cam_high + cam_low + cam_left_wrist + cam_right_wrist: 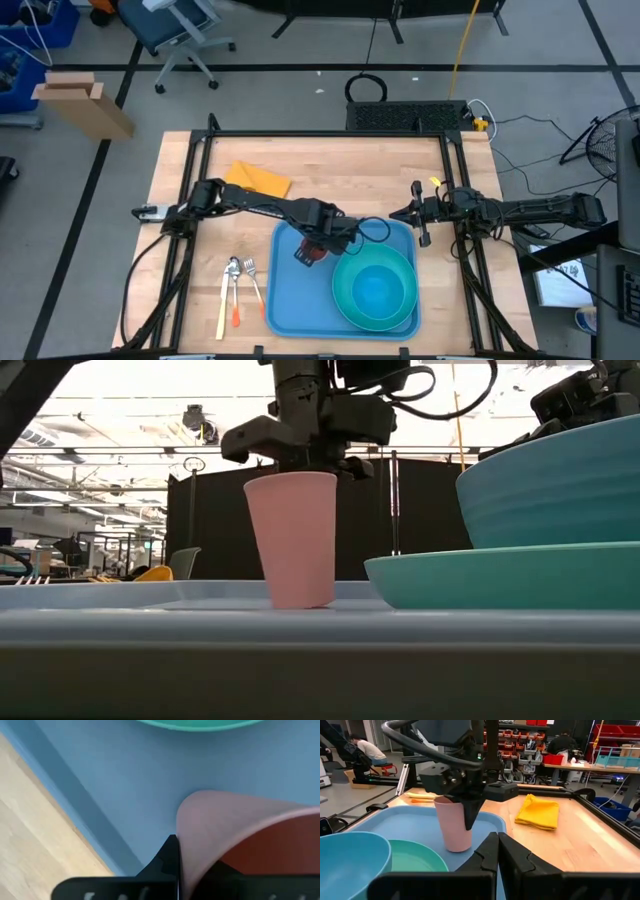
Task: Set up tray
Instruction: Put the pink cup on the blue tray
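The light-blue tray (292,300) lies on the wooden table. A pink cup (295,540) stands upright on the tray's floor, in its far left part, with my left gripper (315,245) shut on its rim from above. Right beside the cup a blue bowl (378,290) sits on a round teal plate (500,575) in the tray's right half. My right gripper (420,215) hangs shut and empty beyond the tray's far right corner, pointing level toward the cup. My left gripper pinches the cup's wall at the rim (181,855), one finger outside (470,815) and the other inside the cup. The fingers point straight down. The cup stands upright below them, its base (457,847) on or just above the tray floor; I cannot tell which.
A spoon, a fork and a knife (240,290) lie on the wood left of the tray. A folded yellow cloth (262,180) lies at the far left of the table. Bare wood shows between the cloth and the tray.
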You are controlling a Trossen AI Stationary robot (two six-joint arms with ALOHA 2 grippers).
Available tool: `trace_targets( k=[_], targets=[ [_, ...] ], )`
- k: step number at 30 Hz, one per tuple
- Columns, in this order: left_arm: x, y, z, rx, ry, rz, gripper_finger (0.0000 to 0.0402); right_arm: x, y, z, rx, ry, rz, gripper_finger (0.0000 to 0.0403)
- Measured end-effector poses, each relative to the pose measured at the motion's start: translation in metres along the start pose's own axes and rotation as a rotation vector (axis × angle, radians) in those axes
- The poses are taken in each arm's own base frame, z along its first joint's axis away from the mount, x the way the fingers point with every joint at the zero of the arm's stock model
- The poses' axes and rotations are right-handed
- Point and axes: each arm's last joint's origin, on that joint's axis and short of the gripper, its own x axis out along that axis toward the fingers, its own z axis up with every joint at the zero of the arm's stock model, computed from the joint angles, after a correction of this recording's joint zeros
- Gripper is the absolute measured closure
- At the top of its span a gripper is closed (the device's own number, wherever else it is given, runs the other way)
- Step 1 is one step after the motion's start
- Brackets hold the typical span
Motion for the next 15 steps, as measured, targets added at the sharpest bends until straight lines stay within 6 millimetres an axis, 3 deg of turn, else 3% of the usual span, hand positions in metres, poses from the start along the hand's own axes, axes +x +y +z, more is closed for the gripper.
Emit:
trace_targets(
  k=[9, 15],
  targets=[
    [-0.001, 0.009, 0.017, 0.006, 0.025, 0.006, 0.0400, 0.000, 0.000, 0.001, -0.005, -0.005, -0.001, 0.0403],
    [0.005, 0.012, 0.016, -0.014, 0.052, -0.015, 0.0400, 0.000, 0.000, -0.001, 0.000, 0.006, 0.000, 0.0403]
  ],
)
